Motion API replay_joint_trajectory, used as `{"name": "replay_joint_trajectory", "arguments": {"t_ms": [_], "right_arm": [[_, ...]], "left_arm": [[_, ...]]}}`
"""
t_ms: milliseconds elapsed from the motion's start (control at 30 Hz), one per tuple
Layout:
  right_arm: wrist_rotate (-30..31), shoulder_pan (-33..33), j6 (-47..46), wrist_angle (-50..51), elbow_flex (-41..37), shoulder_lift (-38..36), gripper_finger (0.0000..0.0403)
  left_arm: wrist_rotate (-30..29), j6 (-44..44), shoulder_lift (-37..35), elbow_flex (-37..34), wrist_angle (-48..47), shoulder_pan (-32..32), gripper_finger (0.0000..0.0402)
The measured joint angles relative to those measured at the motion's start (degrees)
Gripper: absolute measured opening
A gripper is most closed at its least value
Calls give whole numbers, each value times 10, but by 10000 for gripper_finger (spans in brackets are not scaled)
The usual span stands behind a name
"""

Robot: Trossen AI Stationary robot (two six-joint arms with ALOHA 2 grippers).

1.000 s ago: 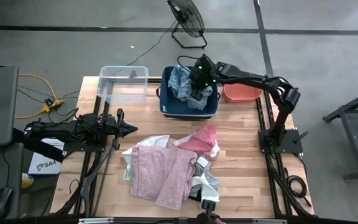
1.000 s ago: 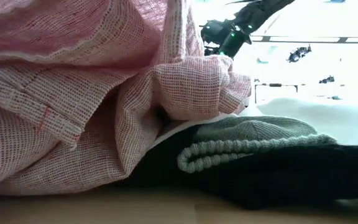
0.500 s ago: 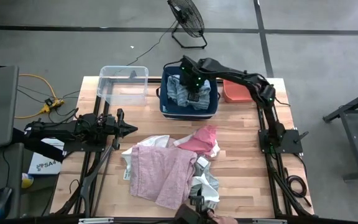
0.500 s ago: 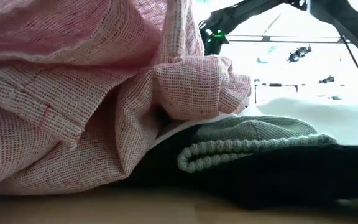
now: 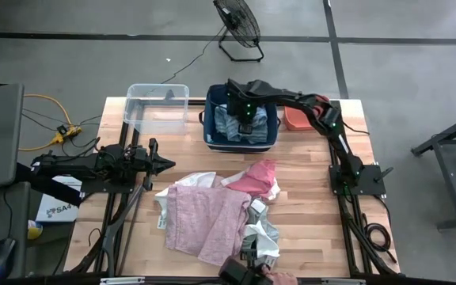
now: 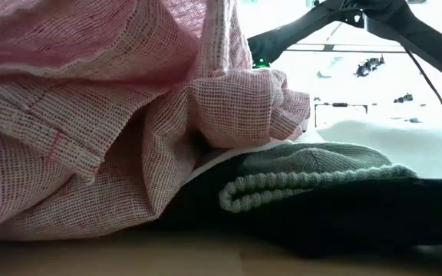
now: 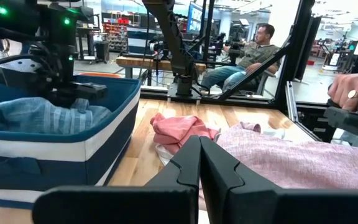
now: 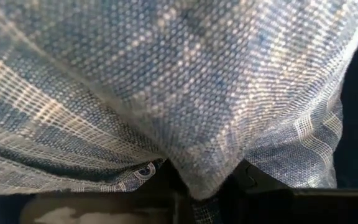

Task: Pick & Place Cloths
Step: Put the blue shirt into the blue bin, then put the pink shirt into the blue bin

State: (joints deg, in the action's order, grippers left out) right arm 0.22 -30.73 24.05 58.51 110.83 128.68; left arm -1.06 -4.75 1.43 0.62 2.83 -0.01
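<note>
Blue woven cloth [image 5: 240, 120] lies inside the navy fabric bin [image 5: 212, 136] at the table's far side, right gripper [image 5: 242, 119] pinching it, while pink, white and grey cloths [image 5: 212, 218] wait near; left gripper [image 5: 165, 165] idles closed at left.

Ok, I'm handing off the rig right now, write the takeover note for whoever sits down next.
Right end effector: down in the navy bin, against the blue cloth; closed on it.
Left end effector: shut, empty, parked at the table's left side.
Done: blue cloth in the navy bin.
Left: light pink cloth, hot pink cloth, and white cloth piled mid-table. Clear bin holds no cloths.
</note>
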Motion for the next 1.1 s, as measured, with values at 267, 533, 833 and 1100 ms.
{"name": "replay_joint_trajectory", "arguments": {"t_ms": [267,533,833,1100], "right_arm": [[-2,4,-18,0,0,0,122],[-10,2,-26,18,0,-9,223],[-74,-20,13,13,0,-86,242],[-127,-28,-75,70,0,-168,242]], "left_arm": [[0,0,0,0,0,0,2],[0,0,0,0,0,0,2],[0,0,0,0,0,0,2],[0,0,0,0,0,0,2]]}}
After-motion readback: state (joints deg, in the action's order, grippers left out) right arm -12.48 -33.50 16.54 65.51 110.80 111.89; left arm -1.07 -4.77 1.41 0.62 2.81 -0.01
